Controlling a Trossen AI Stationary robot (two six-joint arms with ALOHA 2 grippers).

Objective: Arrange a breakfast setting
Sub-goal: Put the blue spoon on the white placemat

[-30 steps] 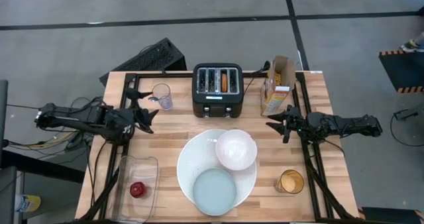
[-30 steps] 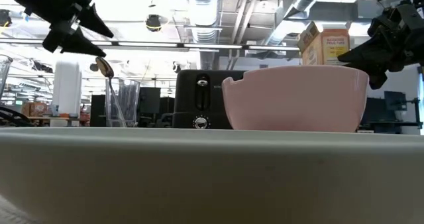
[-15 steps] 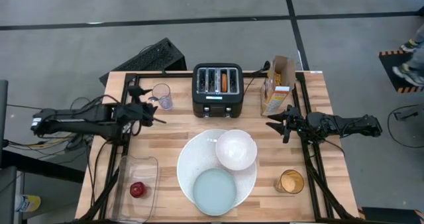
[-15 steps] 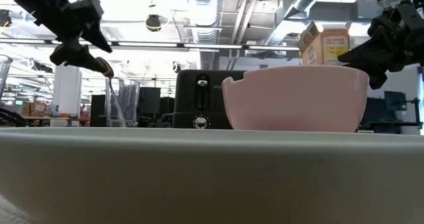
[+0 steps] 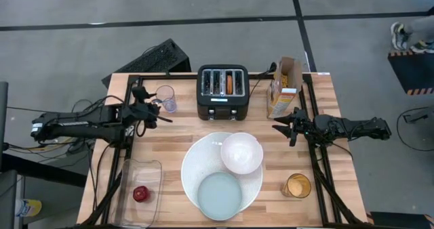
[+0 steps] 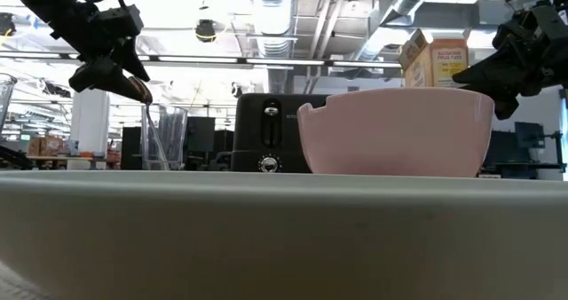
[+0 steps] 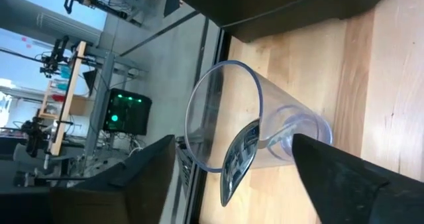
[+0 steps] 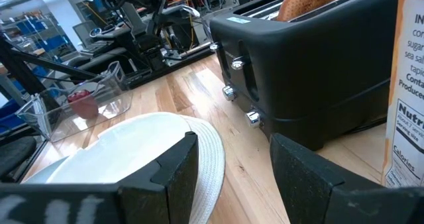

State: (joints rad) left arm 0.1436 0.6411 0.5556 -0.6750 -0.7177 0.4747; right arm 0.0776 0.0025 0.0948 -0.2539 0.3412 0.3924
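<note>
A clear glass (image 5: pixel 165 98) stands at the far left with the silver-handled spoon in it; the spoon's metal bowl (image 7: pixel 240 156) sticks out of the glass's mouth. My left gripper (image 7: pixel 233 141) is open, one finger on each side of the spoon's bowl, apart from it; it also shows in the high view (image 5: pixel 156 109). The large white plate (image 5: pixel 196 162) carries the white bowl (image 5: pixel 241 152) and the pale-blue plate (image 5: pixel 219 194). The bagel (image 5: pixel 230 83) sits in the toaster (image 5: pixel 222 93). My right gripper (image 5: pixel 285 129) is open beside the cereal box (image 5: pixel 285 87).
A red apple (image 5: pixel 140 193) lies in a clear container (image 5: pixel 139 168) at the near left. A glass of orange drink (image 5: pixel 297 185) stands at the near right. Bare wood lies between the glass and the large plate.
My left gripper has gone toward the far edge and the glass, has turned about its wrist, and has come down beside the spoon's bowl. The spoon and glass have stayed in place.
</note>
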